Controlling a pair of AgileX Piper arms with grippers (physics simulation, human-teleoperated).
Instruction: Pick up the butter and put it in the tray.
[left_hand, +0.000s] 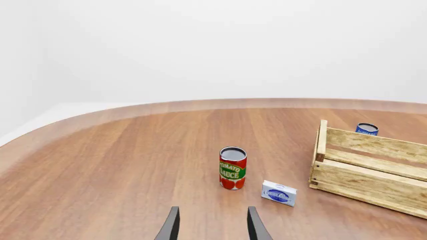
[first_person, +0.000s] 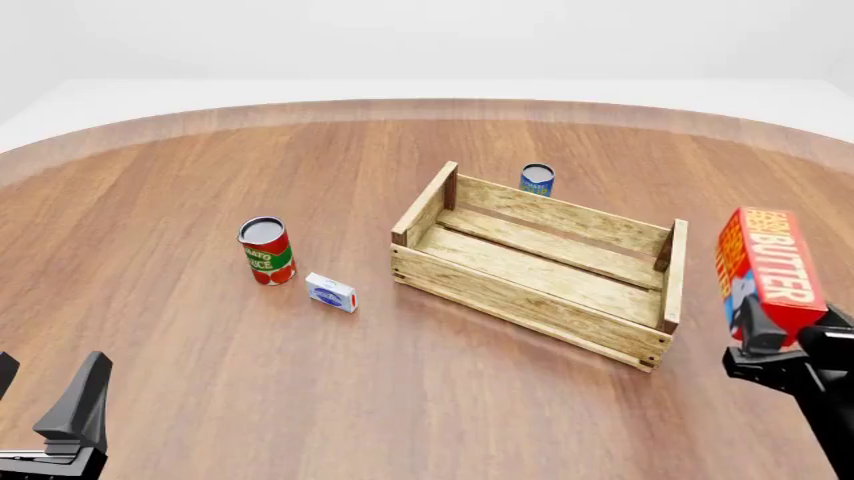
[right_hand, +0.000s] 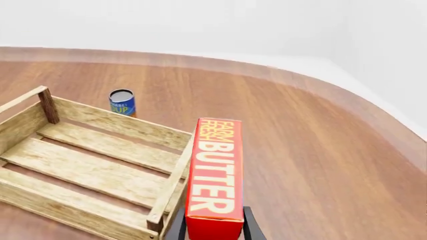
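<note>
The butter (first_person: 767, 268) is a red and orange carton with white lettering, held off the table just right of the tray's right end. My right gripper (first_person: 771, 345) is shut on its lower end, and the carton (right_hand: 215, 175) stretches away from the right gripper (right_hand: 213, 234) along the tray's end wall. The tray (first_person: 531, 300), a light-wood slatted crate, sits mid-table with nothing inside; its end wall (right_hand: 170, 186) lies next to the carton. Near the front left edge my left gripper (first_person: 47, 398) stands open, its fingers (left_hand: 172, 225) apart and holding nothing.
A red-and-green tomato sauce can (first_person: 267, 250) (left_hand: 232, 167) stands left of the tray. A small white-and-blue box (first_person: 330, 292) (left_hand: 278, 193) lies beside the can. A blue can (first_person: 537, 180) (right_hand: 122, 102) (left_hand: 366, 129) stands behind the tray's far wall.
</note>
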